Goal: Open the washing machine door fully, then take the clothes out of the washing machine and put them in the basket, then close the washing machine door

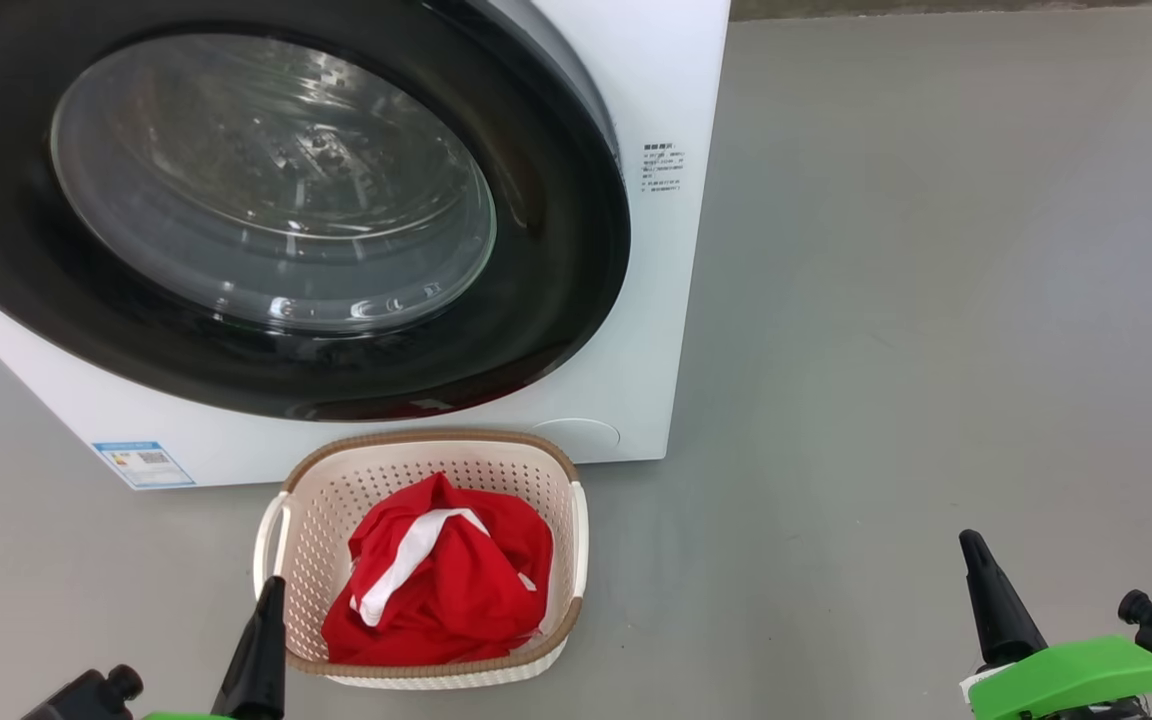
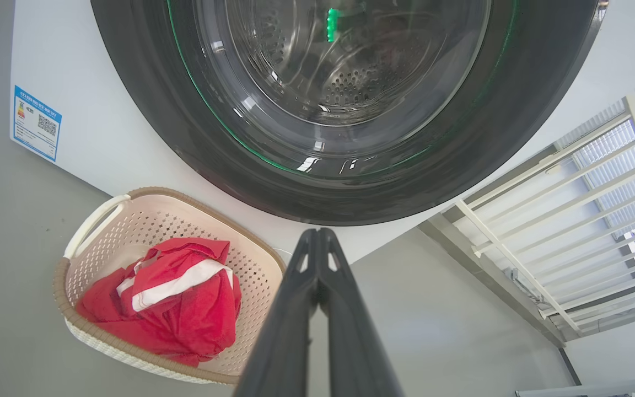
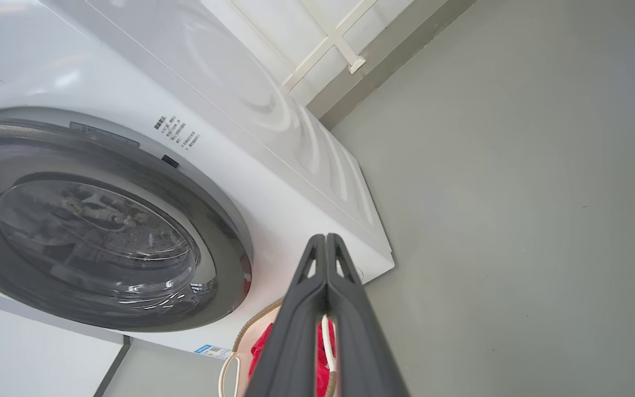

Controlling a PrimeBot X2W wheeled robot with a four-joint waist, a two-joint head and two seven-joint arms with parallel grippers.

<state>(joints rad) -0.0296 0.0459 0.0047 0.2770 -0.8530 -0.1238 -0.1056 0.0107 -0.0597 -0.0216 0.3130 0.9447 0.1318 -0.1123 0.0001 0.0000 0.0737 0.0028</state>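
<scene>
The washing machine door is seen lying flat against the front of the white washing machine, its black rim unbroken around the glass bowl, through which the perforated drum is made out in the left wrist view. The basket is set on the grey floor just before the machine, below the door, and the red clothes with their white stripe are heaped inside it. The left gripper is found at the lower left of the head view, its tip near the basket's near left corner; its fingers are pressed together with nothing between them. The right gripper is held over bare floor, well apart from the basket, and is likewise clenched on nothing
</scene>
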